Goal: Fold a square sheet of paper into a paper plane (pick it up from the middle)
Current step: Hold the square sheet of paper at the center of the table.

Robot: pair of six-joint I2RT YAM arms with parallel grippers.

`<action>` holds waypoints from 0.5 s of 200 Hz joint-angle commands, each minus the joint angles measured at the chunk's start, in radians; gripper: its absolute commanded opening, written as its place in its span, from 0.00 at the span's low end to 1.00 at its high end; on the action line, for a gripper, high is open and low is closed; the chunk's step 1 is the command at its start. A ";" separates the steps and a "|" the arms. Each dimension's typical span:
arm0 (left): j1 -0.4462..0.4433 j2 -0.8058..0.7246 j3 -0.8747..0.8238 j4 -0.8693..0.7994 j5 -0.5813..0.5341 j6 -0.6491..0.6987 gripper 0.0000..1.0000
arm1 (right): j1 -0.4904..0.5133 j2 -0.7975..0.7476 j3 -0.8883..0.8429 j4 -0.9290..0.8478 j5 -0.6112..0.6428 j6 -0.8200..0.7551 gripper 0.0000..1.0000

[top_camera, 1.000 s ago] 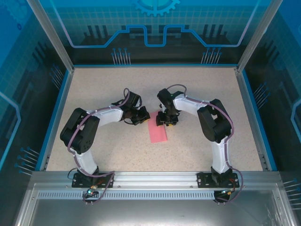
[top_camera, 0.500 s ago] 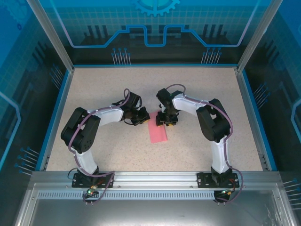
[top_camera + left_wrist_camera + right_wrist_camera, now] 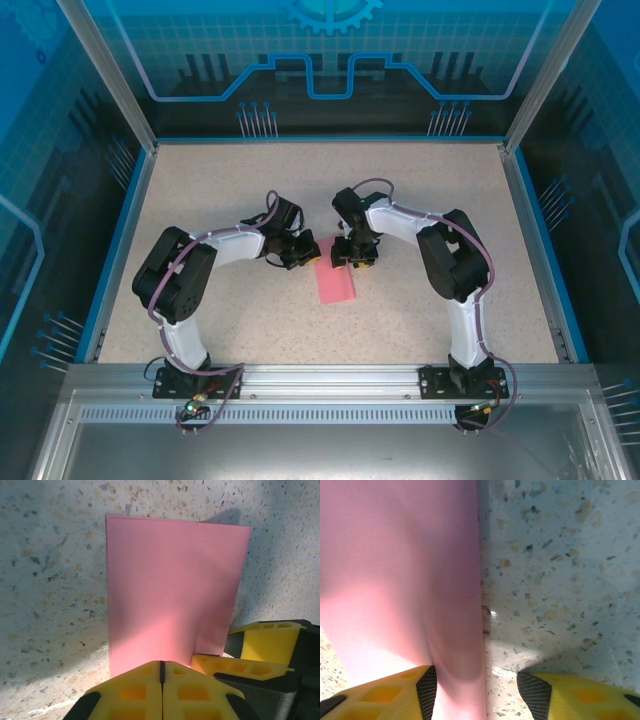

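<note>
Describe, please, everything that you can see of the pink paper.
The paper is thin, plain pink, unmarked. It lies flat on the speckled table as a narrow rectangle, so probably folded in half. The shut left tool is over the paper; the open right tool straddles one long edge.

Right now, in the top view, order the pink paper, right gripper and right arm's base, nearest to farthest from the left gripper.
1. Pink paper, directly at the left gripper.
2. Right gripper, at the paper's far-right corner.
3. Right arm's base, near right edge.

Pink paper [image 3: 170, 580], speckled beige table [image 3: 50, 555], yellow fingers [image 3: 132, 692]
</note>
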 commanded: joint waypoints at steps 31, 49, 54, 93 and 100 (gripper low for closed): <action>-0.019 0.031 0.023 -0.023 0.038 0.008 0.06 | 0.040 0.186 -0.086 0.088 0.010 0.005 0.56; -0.024 0.042 0.030 -0.024 0.044 0.009 0.05 | 0.041 0.191 -0.084 0.087 0.012 0.004 0.56; -0.025 0.045 0.032 -0.023 0.045 0.009 0.05 | 0.042 0.192 -0.084 0.086 0.012 0.004 0.56; -0.027 0.051 0.033 -0.027 0.045 0.012 0.04 | 0.043 0.195 -0.081 0.087 0.016 0.002 0.56; -0.028 0.052 0.032 -0.029 0.045 0.015 0.03 | 0.044 0.196 -0.082 0.086 0.016 0.001 0.56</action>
